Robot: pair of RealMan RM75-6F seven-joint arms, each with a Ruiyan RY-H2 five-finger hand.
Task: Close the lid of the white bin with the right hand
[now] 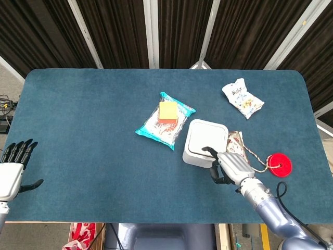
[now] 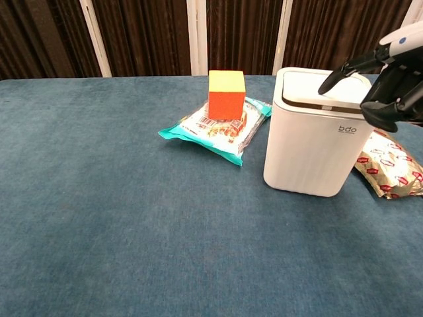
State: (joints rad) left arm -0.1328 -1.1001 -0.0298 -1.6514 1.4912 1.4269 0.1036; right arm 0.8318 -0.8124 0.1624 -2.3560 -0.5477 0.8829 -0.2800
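The white bin [image 1: 204, 141] [image 2: 316, 139] stands right of the table's middle, and its lid [image 1: 207, 139] [image 2: 322, 84] is almost shut, with a gap still open at the front edge. My right hand [image 1: 231, 166] [image 2: 388, 79] is at the bin's near-right side. One outstretched finger [image 2: 338, 71] reaches over the lid's top and seems to touch it, while the others curl beside the rim. It holds nothing. My left hand [image 1: 14, 165] hovers off the table's near-left corner, fingers apart and empty; the chest view does not show it.
A teal snack packet [image 1: 156, 127] [image 2: 211, 131] with an orange-yellow cube [image 1: 167, 111] [image 2: 227, 94] on it lies left of the bin. A gold packet [image 1: 235, 141] [image 2: 391, 168] sits against the bin's right side. A red disc [image 1: 280, 164] on a string and a white bag [image 1: 242, 98] lie further right.
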